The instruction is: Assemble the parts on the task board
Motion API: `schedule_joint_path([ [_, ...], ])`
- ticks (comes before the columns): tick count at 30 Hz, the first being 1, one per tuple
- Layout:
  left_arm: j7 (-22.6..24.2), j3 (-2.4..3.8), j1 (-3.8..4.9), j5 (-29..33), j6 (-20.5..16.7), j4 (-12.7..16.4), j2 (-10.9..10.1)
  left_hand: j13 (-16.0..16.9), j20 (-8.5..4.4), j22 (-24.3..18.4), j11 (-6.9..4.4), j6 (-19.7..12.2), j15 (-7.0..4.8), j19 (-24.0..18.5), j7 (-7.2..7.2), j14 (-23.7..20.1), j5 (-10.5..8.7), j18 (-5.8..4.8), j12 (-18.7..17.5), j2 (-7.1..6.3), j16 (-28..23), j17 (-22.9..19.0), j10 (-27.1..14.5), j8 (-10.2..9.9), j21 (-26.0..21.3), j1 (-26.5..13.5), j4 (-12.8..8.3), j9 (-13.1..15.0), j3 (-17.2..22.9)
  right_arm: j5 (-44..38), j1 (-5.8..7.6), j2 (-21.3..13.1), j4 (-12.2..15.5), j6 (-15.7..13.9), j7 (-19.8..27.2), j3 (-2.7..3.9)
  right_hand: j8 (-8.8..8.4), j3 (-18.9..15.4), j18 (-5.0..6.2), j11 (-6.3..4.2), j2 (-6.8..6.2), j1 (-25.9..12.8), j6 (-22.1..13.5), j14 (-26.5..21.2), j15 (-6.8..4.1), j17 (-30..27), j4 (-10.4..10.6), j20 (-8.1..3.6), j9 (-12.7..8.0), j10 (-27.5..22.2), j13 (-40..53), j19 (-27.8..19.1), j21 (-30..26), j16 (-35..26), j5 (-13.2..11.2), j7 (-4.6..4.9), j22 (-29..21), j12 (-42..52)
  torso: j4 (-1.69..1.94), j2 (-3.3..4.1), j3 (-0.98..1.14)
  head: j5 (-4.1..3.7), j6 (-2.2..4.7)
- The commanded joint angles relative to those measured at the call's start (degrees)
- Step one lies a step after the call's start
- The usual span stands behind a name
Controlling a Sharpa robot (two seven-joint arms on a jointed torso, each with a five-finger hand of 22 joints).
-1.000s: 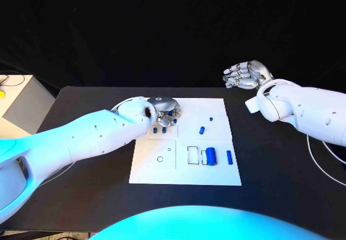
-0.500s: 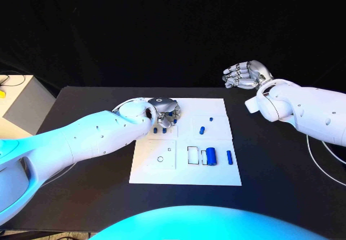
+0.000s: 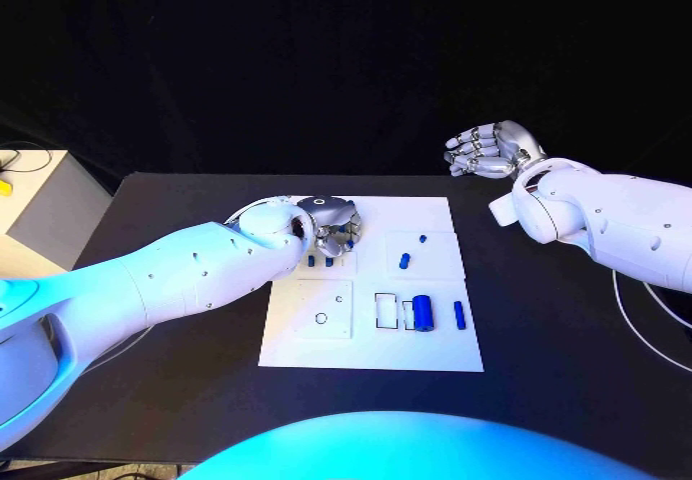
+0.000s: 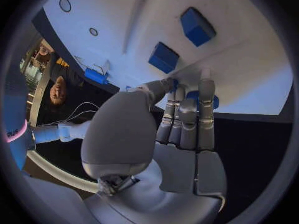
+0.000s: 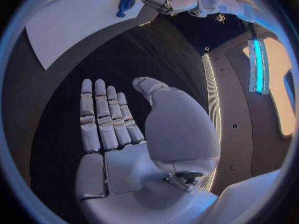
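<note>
White and flat, the task board [image 3: 369, 350] lies in the middle of the matte black bench [image 3: 548, 340], its surface marked with thin rectangular outlines and a small ring. On it sit several smooth blue parts: a thick cylinder [image 3: 423, 312] beside a slim rod [image 3: 459, 315] near the front, a short peg [image 3: 405, 261] and a tiny stud [image 3: 423, 239] farther back, and two small upright pieces [image 3: 319, 261] just below the left hand. The left hand [image 3: 330, 222], silver and jointed on a glossy white arm, hangs over the board's far left corner with its fingers [image 4: 189, 119] curled down against a blue part [image 4: 201, 98] at the board's edge; whether it truly grips that piece I cannot tell. Two blocky blue parts [image 4: 181, 42] stand just beyond its fingertips. The right hand [image 3: 488, 150] is raised beyond the bench's far edge, well apart from the board, fingers half curled and close together, holding nothing.
</note>
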Motion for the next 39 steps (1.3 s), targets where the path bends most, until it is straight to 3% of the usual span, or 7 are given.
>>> schedule_joint_path([
  [1,1.2,0.00,-0.03,0.3,0.2,0.1,0.1,-0.2,0.02,0.6,-0.08,0.9,0.02,0.7,-0.12,0.8,-0.33,-0.21,-0.6,0.77,0.5,0.7,1.0,-0.3,0.6,-0.2,-0.3,0.2,0.2,-0.3,0.04,0.1,0.0,0.3,0.5,0.04,-0.13,0.3,0.37,-0.06,0.04,-0.4,0.2,0.5,0.02,-0.1,-0.1,-0.05,-0.1,0.4,-0.1,0.4,0.3,-0.2,0.2,2.36,-0.1,0.2,-0.02,0.00,-0.03,0.01,0.00],
  [13,1.3,0.00,-0.03,0.5,-1.0,-0.3,0.1,-0.8,0.18,2.9,-0.26,2.7,0.26,2.4,0.04,2.7,-0.43,-0.69,-2.6,1.50,1.7,2.7,3.9,-1.0,2.3,-0.4,-0.8,1.0,0.3,-0.3,0.04,0.2,0.0,0.4,0.4,0.04,-0.13,0.7,0.36,-0.06,-0.04,-0.6,0.3,0.5,0.01,-0.2,-0.3,-0.06,-0.1,0.4,-0.1,0.5,0.3,-0.3,0.5,2.35,-0.2,0.2,0.03,-0.02,-0.01,0.20,0.00],
  [17,1.5,0.00,-0.04,0.7,-1.9,-0.3,0.0,-1.3,0.28,4.4,-0.10,3.7,0.40,3.6,0.43,4.4,-0.41,-0.95,-5.0,1.88,2.5,4.9,6.3,-1.8,3.5,-0.2,-1.6,1.6,0.7,-0.3,0.04,0.2,0.0,0.4,0.4,0.04,-0.13,0.7,0.36,-0.06,-0.04,-0.6,0.3,0.5,0.01,-0.2,-0.3,-0.06,-0.1,0.4,-0.1,0.5,0.3,-0.3,0.5,2.35,-0.2,0.2,-0.02,-0.05,0.04,0.21,0.00],
  [26,1.8,0.22,-0.33,3.6,-2.7,1.6,-1.6,-1.9,0.45,5.3,0.24,4.5,0.64,4.3,0.91,5.0,-0.39,-1.07,-9.5,1.98,2.6,5.2,9.1,-3.4,4.3,-0.5,-2.4,2.4,1.1,-0.3,0.03,0.3,-0.1,0.5,0.5,0.04,-0.13,0.7,0.37,-0.07,-0.04,-0.6,0.3,0.6,0.01,-0.2,-0.3,-0.07,-0.1,0.5,-0.1,0.5,0.3,-0.3,0.5,2.35,-0.2,0.2,-0.13,-0.05,-0.02,0.21,0.00],
  [29,1.9,0.70,-0.38,4.7,-2.8,2.6,-2.6,-1.9,0.48,5.4,0.29,4.5,0.67,4.4,0.98,5.1,-0.41,-1.11,-9.9,1.96,2.6,5.2,9.3,-3.5,4.4,-0.6,-2.4,2.5,1.0,-0.3,0.03,0.3,-0.1,0.5,0.5,0.04,-0.13,0.7,0.37,-0.07,-0.04,-0.6,0.3,0.6,0.01,-0.2,-0.3,-0.07,-0.1,0.5,-0.1,0.5,0.3,-0.3,0.5,2.35,-0.2,0.2,-0.02,-0.08,0.00,0.20,0.00],
  [36,1.8,3.08,-0.41,6.8,-2.0,5.6,-5.5,-2.0,0.53,5.5,0.37,4.6,0.73,4.6,1.08,5.2,-0.42,-1.14,-10.4,1.94,2.7,5.4,9.6,-3.7,4.5,-0.7,-2.5,2.6,1.0,-0.3,0.03,0.2,-0.1,0.5,0.5,0.04,-0.13,0.7,0.37,-0.07,-0.04,-0.6,0.3,0.6,0.01,-0.2,-0.3,-0.07,-0.1,0.5,-0.1,0.5,0.3,-0.3,0.5,2.35,-0.2,0.2,0.11,-0.06,0.02,0.31,0.00],
  [39,1.7,3.69,-0.40,6.8,-2.0,6.9,-6.9,-2.0,0.55,5.5,0.39,4.6,0.75,4.5,1.10,5.2,-0.43,-1.12,-10.6,1.89,2.7,5.2,9.7,-3.8,4.5,-0.7,-2.5,2.7,1.0,-0.3,0.03,0.0,-0.1,0.4,0.4,0.04,-0.13,0.7,0.37,-0.07,-0.04,-0.6,0.3,0.6,0.01,-0.2,-0.3,-0.07,-0.1,0.5,-0.1,0.5,0.3,-0.3,0.5,2.35,-0.2,0.2,0.17,-0.10,0.06,0.40,0.00],
])
